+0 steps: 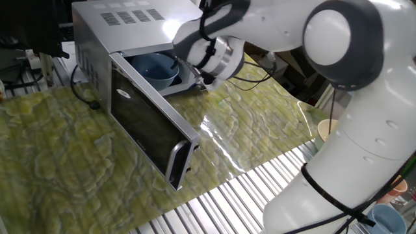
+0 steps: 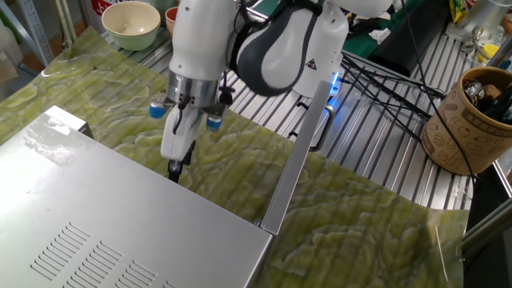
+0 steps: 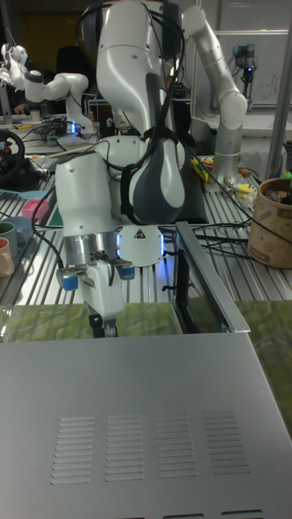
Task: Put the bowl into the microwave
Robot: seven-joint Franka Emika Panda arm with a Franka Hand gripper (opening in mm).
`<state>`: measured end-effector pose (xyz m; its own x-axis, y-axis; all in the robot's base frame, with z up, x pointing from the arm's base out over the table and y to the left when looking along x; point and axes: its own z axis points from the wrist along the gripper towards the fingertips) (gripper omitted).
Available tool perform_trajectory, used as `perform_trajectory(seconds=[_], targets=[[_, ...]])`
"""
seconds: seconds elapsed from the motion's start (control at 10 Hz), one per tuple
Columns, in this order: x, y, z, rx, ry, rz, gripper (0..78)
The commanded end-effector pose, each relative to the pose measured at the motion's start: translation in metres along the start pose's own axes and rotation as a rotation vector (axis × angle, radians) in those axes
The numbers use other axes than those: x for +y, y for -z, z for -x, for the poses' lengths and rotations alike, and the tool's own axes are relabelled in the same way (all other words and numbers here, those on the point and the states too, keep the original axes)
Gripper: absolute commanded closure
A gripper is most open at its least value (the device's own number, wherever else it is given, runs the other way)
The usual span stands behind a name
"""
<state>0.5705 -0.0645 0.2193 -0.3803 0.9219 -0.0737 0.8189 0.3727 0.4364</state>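
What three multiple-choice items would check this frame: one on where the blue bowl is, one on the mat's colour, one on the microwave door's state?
1. Where is the bowl?
A. inside the microwave
B. on the mat
C. in the gripper

2. What colour is the mat?
A. red
B. green-yellow
C. black

3. How is the door?
A. shut
B. removed
C. swung open

Answers: 1 A, the bowl sits in the cavity; 2 B, the mat is marbled green-yellow; 3 C, the door stands out from the body.
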Motion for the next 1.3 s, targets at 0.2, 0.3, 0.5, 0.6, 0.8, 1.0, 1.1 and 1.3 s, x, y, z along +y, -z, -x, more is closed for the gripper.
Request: perform_trajectory(seconds=[0.2, 0.3, 0.5, 0.6, 0.8, 1.0, 1.1, 1.3], targets=[[-0.004, 0.007, 0.002, 0.029, -0.016, 0.014, 0.1], [-0.008, 0.012, 0.004, 0.044, -0.016, 0.020, 0.1], [-0.016, 0.020, 0.006, 0.066, 0.000, 0.019, 0.1], [-0.021, 0.026, 0.007, 0.092, 0.013, 0.026, 0.1], [-0.027, 0.029, 0.005, 0.102, 0.010, 0.016, 0.1], [-0.034, 0.032, 0.001, 0.099, 0.024, -0.023, 0.1], [-0.039, 0.037, 0.003, 0.103, 0.048, -0.026, 0.1], [-0.050, 0.045, 0.005, 0.130, 0.140, -0.055, 0.1]])
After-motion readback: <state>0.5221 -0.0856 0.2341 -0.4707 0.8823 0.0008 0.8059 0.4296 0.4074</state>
